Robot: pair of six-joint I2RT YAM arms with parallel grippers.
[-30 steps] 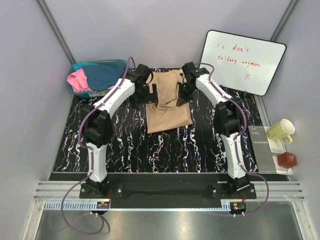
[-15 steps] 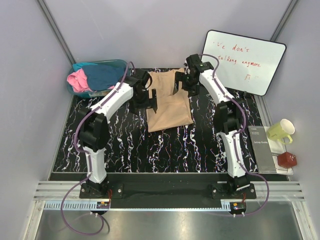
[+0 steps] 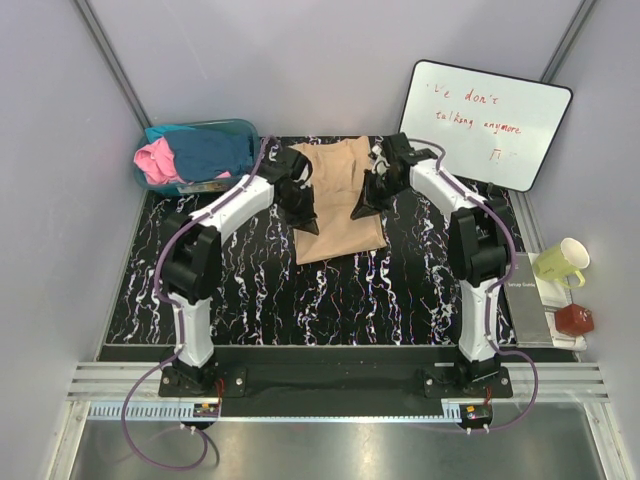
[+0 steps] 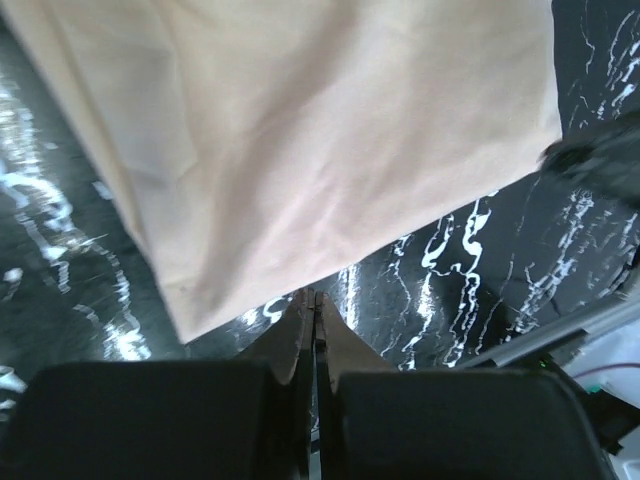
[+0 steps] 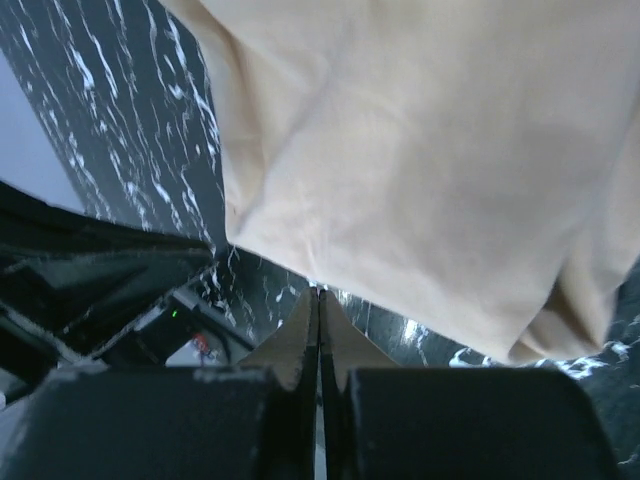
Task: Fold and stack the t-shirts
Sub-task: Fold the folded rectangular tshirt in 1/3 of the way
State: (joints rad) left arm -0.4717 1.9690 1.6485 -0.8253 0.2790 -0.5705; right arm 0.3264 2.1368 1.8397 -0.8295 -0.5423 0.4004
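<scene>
From my station I see the tan t-shirt [image 3: 338, 200] lying partly folded on the black marbled worktop [image 3: 330, 300], toward its far edge and between the two arms. The left claw [image 3: 308, 224] is above the shirt, in from its left edge, and the right claw [image 3: 361, 212] above it, in from its right edge. On the left wrist camera the claw's fingers are pressed flat together, with their tips seen against the border of the cloth below. The right wrist camera shows the right claw closed just as tightly at its side of the shirt. I cannot tell whether either claw has a sliver of fabric nipped between its tips. The pink t-shirt [image 3: 155, 160] and the dark teal-blue t-shirt [image 3: 207, 148] lie bundled in the plastic tub [image 3: 240, 128] at the far left. A whiteboard [image 3: 485, 120] leans at the far right, and a yellow-green mug [image 3: 560, 262] stands beside the worktop's right edge.
</scene>
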